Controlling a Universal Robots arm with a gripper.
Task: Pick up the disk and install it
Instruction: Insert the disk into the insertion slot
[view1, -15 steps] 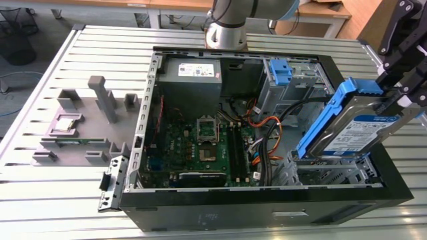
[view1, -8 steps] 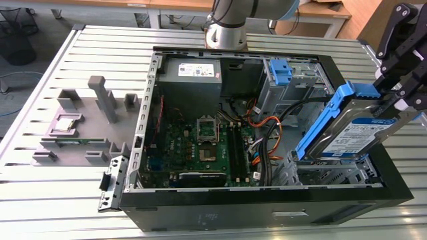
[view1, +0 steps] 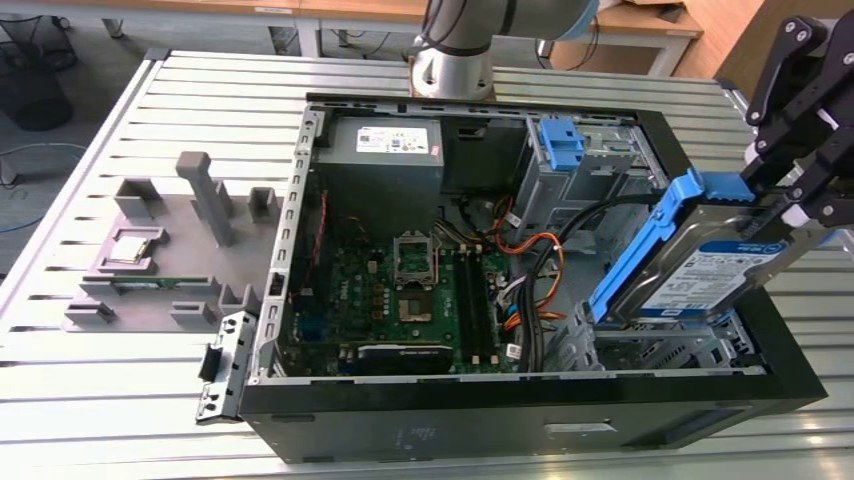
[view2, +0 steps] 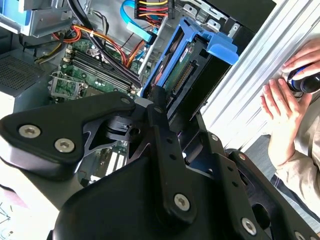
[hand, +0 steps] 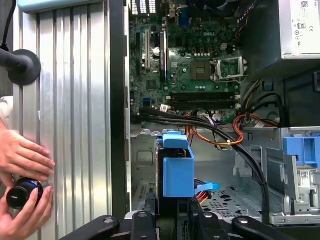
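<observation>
Hanging tilted at the corner bay of the one open computer case (view1: 467, 425), the single disk (view1: 721, 270) is a flat silver metal block with a white-and-blue label, framed by a blue plastic rail (one tab stands out on top). The one gripper (view1: 785, 205) has its jaws clenched on the disk's upper end, and the disk's long axis slopes down toward the exterior view's left; a person's two hands (hand: 22, 157) are at the edge of the table (hand: 75, 100)

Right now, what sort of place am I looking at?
Probably a robotics lab or workshop: an open computer case lies on a slotted aluminium table, the claw grips the disk at its corner, and desks stand behind.
</observation>
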